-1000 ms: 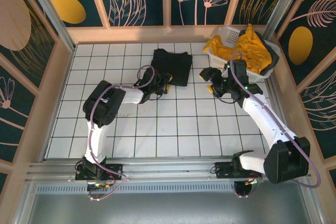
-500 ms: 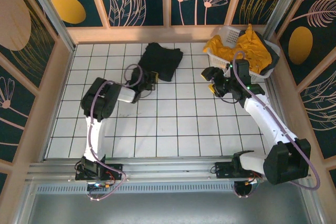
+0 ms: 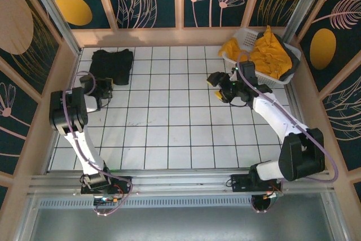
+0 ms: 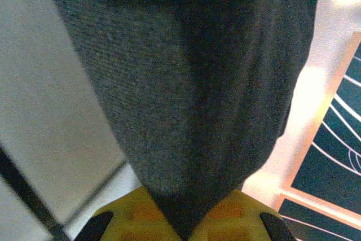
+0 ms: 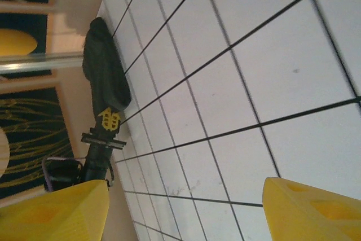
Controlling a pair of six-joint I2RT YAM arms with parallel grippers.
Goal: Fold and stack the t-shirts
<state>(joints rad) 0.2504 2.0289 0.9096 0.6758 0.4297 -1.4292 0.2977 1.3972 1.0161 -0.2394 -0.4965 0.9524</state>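
Table [image 3: 169, 134]: basket [image 3: 246, 36] holds yellow t-shirts [image 3: 271, 55]; left hand [image 4: 181, 221] grips black t-shirt [image 3: 113, 63].

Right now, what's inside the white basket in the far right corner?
A heap of mustard-yellow t-shirts fills the white basket, some fabric spilling over its left rim. Some dark cloth shows beside the heap, at the basket's right side.

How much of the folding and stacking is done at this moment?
Done: the black shirt looks folded, lying at the far left corner of the table. In hand: the left fingers are shut on its near edge. Left: the yellow shirts sit crumpled in the basket, nothing is stacked, and the right fingers are open and empty.
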